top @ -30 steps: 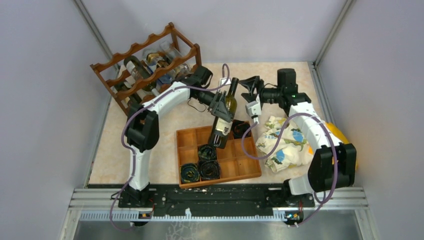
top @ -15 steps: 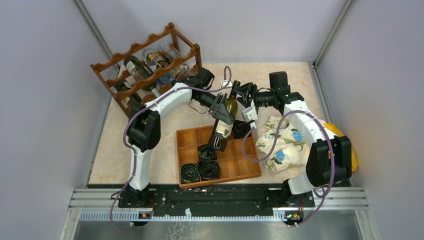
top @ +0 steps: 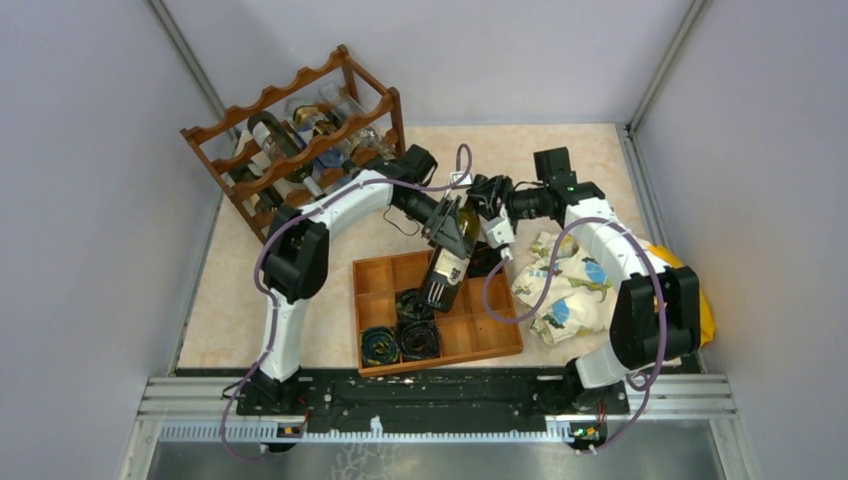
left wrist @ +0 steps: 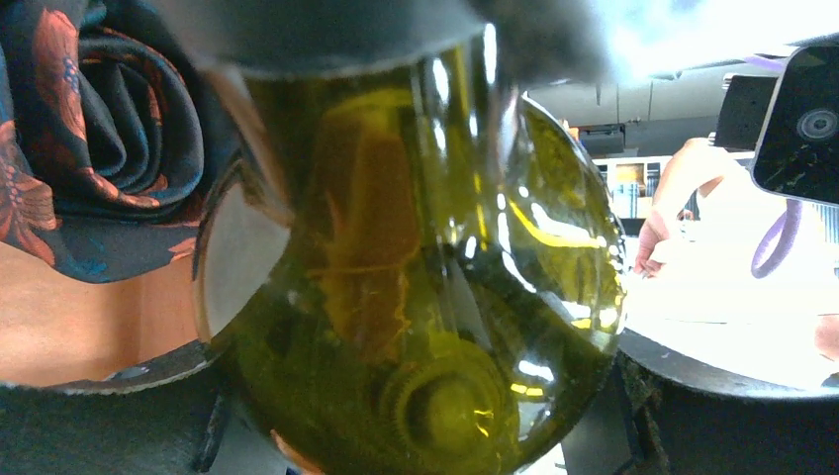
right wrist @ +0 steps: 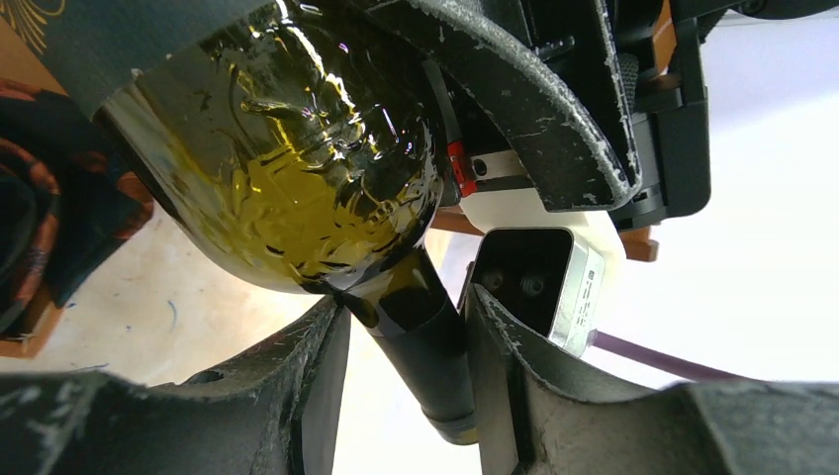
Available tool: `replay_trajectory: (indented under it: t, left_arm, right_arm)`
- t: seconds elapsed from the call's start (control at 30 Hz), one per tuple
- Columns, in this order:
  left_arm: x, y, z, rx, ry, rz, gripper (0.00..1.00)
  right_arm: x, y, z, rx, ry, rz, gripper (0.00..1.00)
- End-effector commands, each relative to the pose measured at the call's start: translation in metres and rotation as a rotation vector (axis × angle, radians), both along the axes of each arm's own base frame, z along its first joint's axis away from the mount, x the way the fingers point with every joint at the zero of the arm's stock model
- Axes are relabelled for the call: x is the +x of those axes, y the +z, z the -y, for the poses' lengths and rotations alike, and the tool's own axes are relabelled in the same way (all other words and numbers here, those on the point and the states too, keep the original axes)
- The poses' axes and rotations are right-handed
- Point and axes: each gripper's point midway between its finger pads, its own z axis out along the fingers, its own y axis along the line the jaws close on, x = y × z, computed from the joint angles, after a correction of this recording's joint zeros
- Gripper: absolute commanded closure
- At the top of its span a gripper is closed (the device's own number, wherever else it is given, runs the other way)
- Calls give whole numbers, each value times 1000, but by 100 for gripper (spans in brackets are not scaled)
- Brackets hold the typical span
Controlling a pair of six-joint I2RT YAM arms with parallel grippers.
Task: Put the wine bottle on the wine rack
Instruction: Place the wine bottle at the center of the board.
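The green wine bottle point(top: 445, 265) hangs tilted over the orange-brown tray, base low and neck up toward the back. My left gripper point(top: 452, 222) is shut on its body; the glass point(left wrist: 425, 297) fills the left wrist view. My right gripper point(top: 481, 196) is at the neck. In the right wrist view its jaws point(right wrist: 406, 317) stand either side of the dark neck point(right wrist: 425, 346). The right finger touches it and a small gap shows on the left. The dark reddish-brown wine rack point(top: 290, 140) stands at the back left with several bottles in it.
The orange-brown compartment tray point(top: 480, 335) lies under the bottle with rolled dark cloths point(top: 400, 335) in its near cells. A patterned cloth point(top: 565, 285) lies to the right, and a yellow object point(top: 690, 275) sits by the right arm. Grey walls enclose the table.
My right gripper has moved left onto the bottle's neck and its jaws have narrowed around it. My left gripper has shifted the bottle slightly toward the front.
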Motion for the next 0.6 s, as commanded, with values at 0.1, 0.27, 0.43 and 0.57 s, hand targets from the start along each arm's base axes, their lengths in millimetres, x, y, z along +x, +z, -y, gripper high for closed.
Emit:
replay_trajectory:
  t: [0.1, 0.27, 0.43, 0.57]
  left_arm:
    - [-20, 24, 10, -119, -85, -2, 100]
    - [-26, 23, 11, -119, -98, -10, 100]
    - [-27, 21, 11, -104, -98, -6, 95]
    - [-24, 17, 11, -74, -84, 20, 89]
  right_arm:
    - [-9, 3, -14, -83, 226, 319, 51]
    - [-18, -7, -14, -112, 286, 343, 46]
    - [-22, -9, -12, -121, 289, 325, 64]
    - [-22, -8, -9, -131, 280, 328, 79]
